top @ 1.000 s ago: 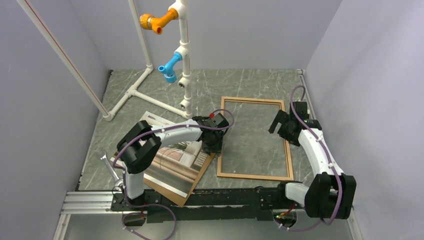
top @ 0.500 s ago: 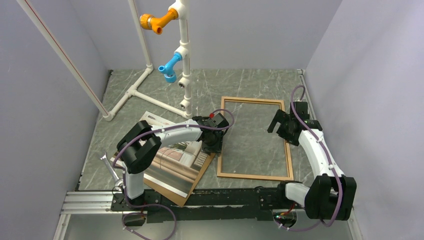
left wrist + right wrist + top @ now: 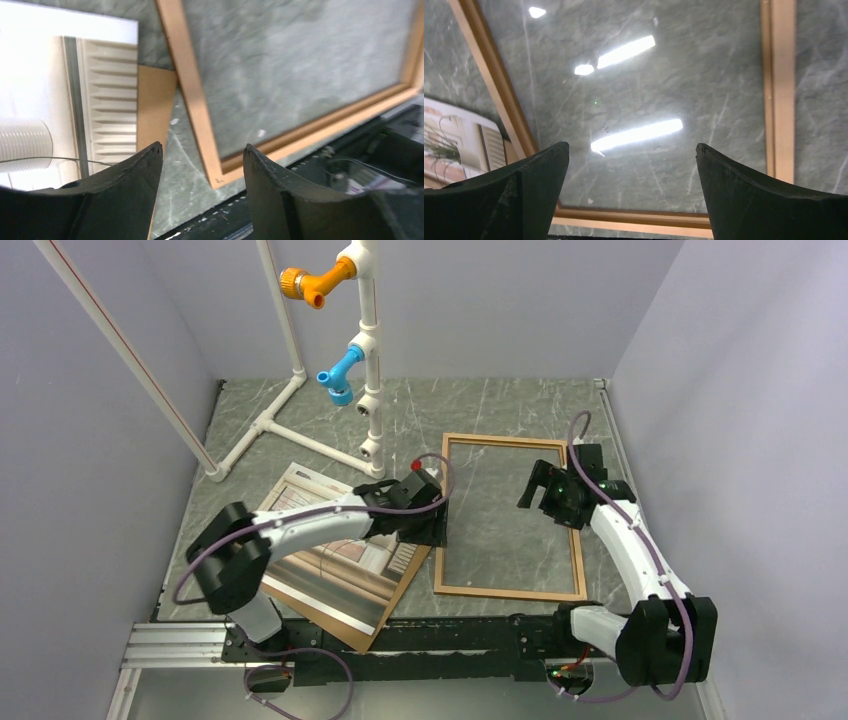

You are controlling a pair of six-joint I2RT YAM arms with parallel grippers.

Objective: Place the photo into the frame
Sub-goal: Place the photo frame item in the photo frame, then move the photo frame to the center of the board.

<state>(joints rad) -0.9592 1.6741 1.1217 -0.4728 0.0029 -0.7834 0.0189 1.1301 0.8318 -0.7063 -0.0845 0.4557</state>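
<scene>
The frame (image 3: pixel 578 540), thin light wood around clear glass, lies flat on the grey marbled table right of centre. The photo (image 3: pixel 330 565) lies face up to its left, tilted, on a brown backing sheet (image 3: pixel 408 568). My left gripper (image 3: pixel 425 530) hovers over the gap between the photo's right edge and the frame's left rail. In the left wrist view it (image 3: pixel 203 146) is open and empty, with the frame rail (image 3: pixel 192 100) and the photo (image 3: pixel 60 75) beneath. My right gripper (image 3: pixel 540 495) hangs above the glass; its jaws (image 3: pixel 632 145) are wide open, with the frame rail (image 3: pixel 779 90) to the right.
A white pipe stand (image 3: pixel 365 350) with orange and blue fittings rises at the back left. A black and silver rail (image 3: pixel 400 635) runs along the near edge. A small metal tool (image 3: pixel 218 575) lies by the photo's left corner. Grey walls enclose the table.
The left arm's elbow has dropped down and to the left while its gripper stayed near the frame's left rail. The right gripper has shifted left, over the glass.
</scene>
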